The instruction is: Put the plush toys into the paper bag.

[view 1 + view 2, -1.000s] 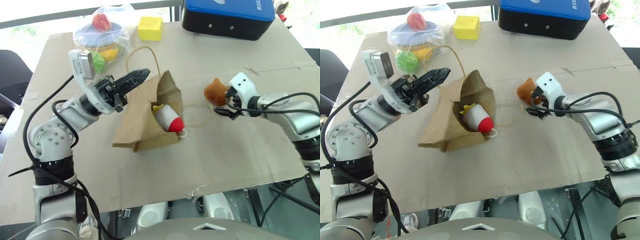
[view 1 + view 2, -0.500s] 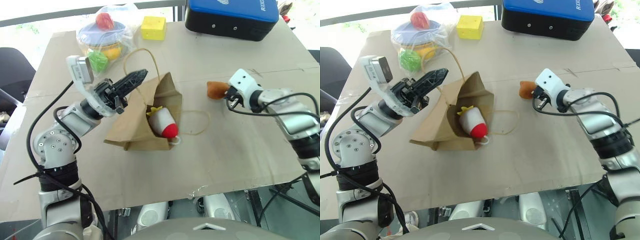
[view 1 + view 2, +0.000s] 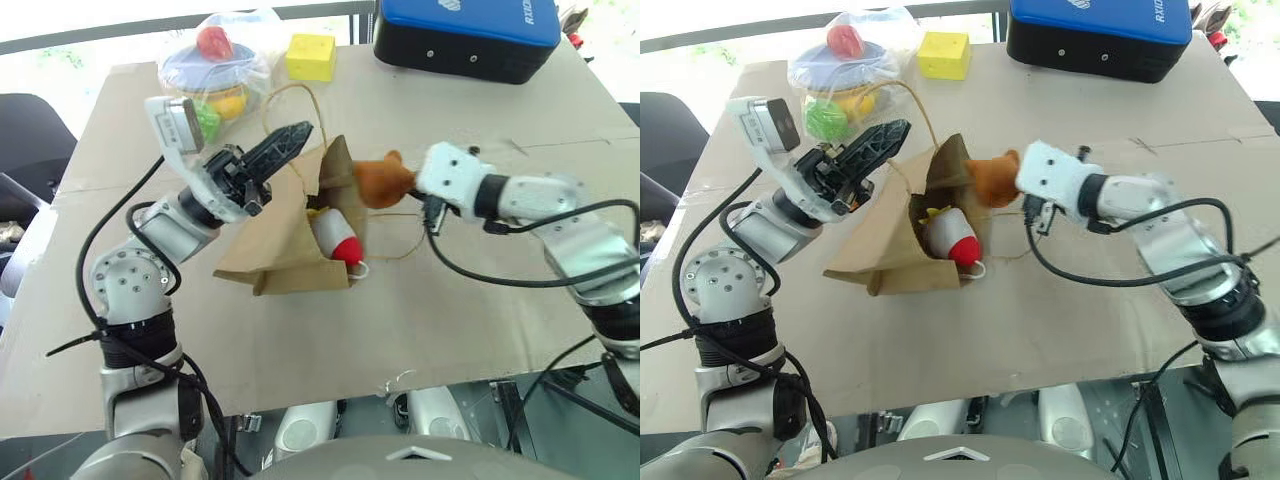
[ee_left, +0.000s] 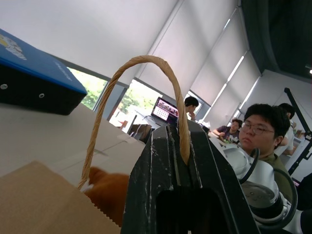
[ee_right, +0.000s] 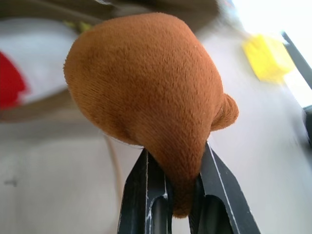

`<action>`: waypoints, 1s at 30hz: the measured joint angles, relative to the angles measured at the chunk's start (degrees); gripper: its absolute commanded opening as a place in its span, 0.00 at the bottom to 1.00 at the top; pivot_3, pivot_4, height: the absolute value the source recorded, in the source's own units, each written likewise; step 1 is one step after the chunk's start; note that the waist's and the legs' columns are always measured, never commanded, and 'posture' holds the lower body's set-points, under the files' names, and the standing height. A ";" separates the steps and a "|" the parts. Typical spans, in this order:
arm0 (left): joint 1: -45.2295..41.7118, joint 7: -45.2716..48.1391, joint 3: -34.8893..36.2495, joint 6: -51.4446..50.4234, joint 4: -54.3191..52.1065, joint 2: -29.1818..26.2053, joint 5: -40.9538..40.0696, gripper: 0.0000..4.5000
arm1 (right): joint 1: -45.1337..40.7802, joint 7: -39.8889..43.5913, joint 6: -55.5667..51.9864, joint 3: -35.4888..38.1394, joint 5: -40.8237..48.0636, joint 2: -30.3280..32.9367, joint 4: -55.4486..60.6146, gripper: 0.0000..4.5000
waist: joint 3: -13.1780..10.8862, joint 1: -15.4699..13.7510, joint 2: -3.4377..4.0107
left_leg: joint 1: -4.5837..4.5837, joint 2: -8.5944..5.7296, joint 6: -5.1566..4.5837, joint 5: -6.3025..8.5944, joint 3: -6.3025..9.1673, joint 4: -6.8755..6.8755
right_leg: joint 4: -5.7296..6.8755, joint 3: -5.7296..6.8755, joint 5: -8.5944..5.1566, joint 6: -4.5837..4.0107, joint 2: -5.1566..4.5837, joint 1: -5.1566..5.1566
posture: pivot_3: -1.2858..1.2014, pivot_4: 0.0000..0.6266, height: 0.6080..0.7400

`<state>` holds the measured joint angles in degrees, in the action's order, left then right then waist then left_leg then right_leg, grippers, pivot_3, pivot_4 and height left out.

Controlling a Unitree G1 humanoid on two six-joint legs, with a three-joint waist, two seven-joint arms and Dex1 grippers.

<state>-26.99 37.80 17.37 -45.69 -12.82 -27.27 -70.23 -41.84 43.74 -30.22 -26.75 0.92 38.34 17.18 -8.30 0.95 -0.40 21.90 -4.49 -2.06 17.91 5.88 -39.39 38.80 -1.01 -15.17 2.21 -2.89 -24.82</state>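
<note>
Paper bag (image 3: 285, 245) lying on cardboard-covered table (image 3: 470, 300), mouth open, white cat plush (image 3: 335, 235) inside mouth, left gripper (image 4: 183, 146) clamped on bag handle (image 4: 122, 87), right gripper (image 5: 178, 187) pinching orange bear head (image 5: 146, 87) at bag mouth.

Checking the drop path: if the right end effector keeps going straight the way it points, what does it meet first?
Probably the paper bag's open mouth: the right end effector, shut on the bear plush, points at its raised flap, with the white plush just inside. Depth is uncertain.

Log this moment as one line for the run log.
left tool: shut on bag handle | right tool: shut on bear plush, at paper bag mouth | white plush: inside bag
</note>
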 measured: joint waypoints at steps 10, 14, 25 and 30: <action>1.42 -0.28 -2.09 0.31 -0.64 1.94 0.80 0.00 | -10.32 4.55 26.78 -9.79 -9.93 -15.67 -26.41 0.16 | 0.01 1.41 -0.03 | 0.00 -0.01 0.02 -0.01 0.01 -0.12 | -0.02 0.16 0.00 0.00 -0.03 0.02 | 0.52 0.24 1.00; 3.04 -0.03 -2.66 0.60 -2.06 1.96 1.79 0.00 | -11.38 6.04 33.48 -9.91 -10.56 -18.21 -33.95 0.53 | 0.01 1.54 -0.03 | -0.02 -0.01 0.02 -0.01 0.04 -0.10 | -0.01 0.21 0.00 0.00 -0.03 0.01 | 0.52 0.24 1.00; 4.06 -0.16 -2.40 1.65 -2.32 2.51 2.97 0.00 | -0.53 5.79 29.35 -1.52 -11.92 -11.91 -23.34 0.77 | 0.02 1.48 -0.03 | -0.04 -0.03 0.03 -0.02 0.07 -0.10 | 0.04 0.15 0.00 0.00 -0.02 0.01 | 0.52 0.24 1.00; 3.91 0.01 -2.58 2.10 -2.09 2.80 3.50 0.00 | 4.72 7.42 12.15 4.88 -8.01 -9.26 -10.38 0.77 | 0.02 0.87 -0.03 | 0.02 -0.05 0.03 -0.02 0.15 -0.14 | 0.00 0.19 0.00 0.00 -0.04 0.02 | 0.52 0.24 1.00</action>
<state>-23.07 37.81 14.79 -43.59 -14.92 -24.47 -66.73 -37.11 51.17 -18.07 -21.87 -7.10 29.08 6.80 -8.29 1.82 -0.43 21.93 -4.54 -2.03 17.90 6.03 -39.53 38.81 -0.82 -15.17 2.21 -2.93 -24.79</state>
